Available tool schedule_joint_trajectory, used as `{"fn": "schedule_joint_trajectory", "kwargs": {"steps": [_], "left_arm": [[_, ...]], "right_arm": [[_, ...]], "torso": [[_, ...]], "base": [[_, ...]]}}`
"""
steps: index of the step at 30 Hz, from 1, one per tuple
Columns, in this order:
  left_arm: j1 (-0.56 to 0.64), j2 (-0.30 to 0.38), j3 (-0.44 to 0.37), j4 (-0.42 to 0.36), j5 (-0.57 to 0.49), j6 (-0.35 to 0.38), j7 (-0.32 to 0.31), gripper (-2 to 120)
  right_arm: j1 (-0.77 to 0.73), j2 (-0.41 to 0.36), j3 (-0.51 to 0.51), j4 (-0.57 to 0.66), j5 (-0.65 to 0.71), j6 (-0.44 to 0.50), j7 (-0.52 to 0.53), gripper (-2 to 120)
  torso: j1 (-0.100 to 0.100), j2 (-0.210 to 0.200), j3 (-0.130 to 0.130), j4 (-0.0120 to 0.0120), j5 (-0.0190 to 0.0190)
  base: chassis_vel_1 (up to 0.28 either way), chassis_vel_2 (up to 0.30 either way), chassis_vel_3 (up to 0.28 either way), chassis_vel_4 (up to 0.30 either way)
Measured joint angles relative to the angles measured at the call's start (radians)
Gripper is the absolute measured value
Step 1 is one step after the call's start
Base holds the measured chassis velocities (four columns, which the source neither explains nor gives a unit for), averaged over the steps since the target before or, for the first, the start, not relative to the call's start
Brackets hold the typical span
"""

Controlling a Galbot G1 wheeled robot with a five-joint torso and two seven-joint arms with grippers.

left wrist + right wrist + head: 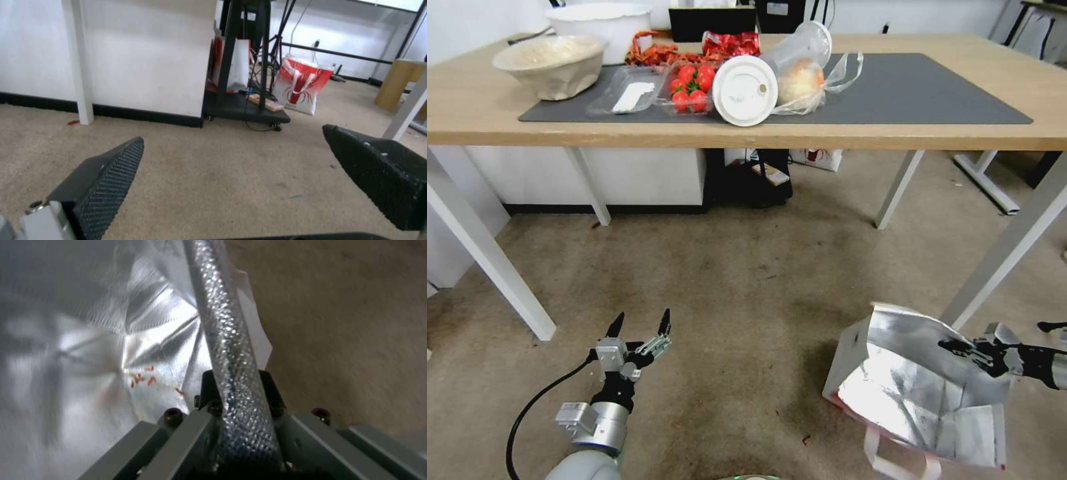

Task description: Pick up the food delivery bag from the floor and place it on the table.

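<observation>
Bag: the large boxy white paper food delivery bag (920,393) with silver foil lining stands open and crumpled on the floor, beside the table's front right white leg, white strap handle at its near side.
Floor: mottled brown-beige carpet floor (740,280), darkly stained beside the bag.
Right gripper: the right gripper (960,350) reaches in at the bag's right rim, fingers closed tight on the foil-lined wall; the right wrist view has that rim (227,340) pinched edge-on between the jaws.
Left gripper: the left gripper (640,328) hovers low over the carpet, well apart from the bag, black fingers (106,181) spread wide and holding nothing.
Table: long light-wood table (467,107) with a dark grey mat (934,87), beyond the bag, carrying bowls, a tomato punnet and a cup.
</observation>
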Motion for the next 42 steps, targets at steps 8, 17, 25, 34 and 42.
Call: {"fn": "schedule_joint_trajectory", "kwargs": {"steps": [8, 17, 25, 34, 42], "left_arm": [[0.002, 0.009, -0.012, -0.012, -0.018, 0.022, -0.001, 100], [0.001, 0.010, -0.014, -0.021, -0.025, 0.047, -0.007, 100], [-0.006, 0.009, -0.020, -0.021, -0.028, 0.049, -0.013, 100], [-0.007, 0.007, -0.022, -0.021, -0.029, 0.049, -0.018, 100], [-0.009, 0.004, -0.031, -0.021, -0.020, 0.044, -0.033, 100]], "right_arm": [[0.015, -0.068, 0.012, 0.075, 0.024, -0.043, -0.187, 0], [0.041, -0.159, 0.043, 0.128, 0.046, -0.129, -0.415, 0], [0.049, -0.182, 0.048, 0.155, 0.066, -0.165, -0.491, 0], [0.050, -0.175, 0.045, 0.156, 0.087, -0.173, -0.484, 0], [0.044, -0.176, 0.047, 0.168, 0.141, -0.194, -0.468, 0]], "torso": [[0.000, 0.000, 0.000, 0.0001, -0.0001], [0.000, 0.000, 0.000, 0.0001, -0.0001], [0.000, 0.000, 0.000, 0.0000, -0.0002], [0.000, 0.000, 0.000, 0.0000, 0.0000], [0.000, 0.000, 0.000, 0.0001, -0.0001]], "base": [[0.000, 0.000, 0.000, 0.000], [0.000, 0.000, 0.000, 0.000], [0.000, 0.000, 0.000, 0.000], [0.000, 0.000, 0.000, 0.000], [0.000, 0.000, 0.000, 0.000]]}}
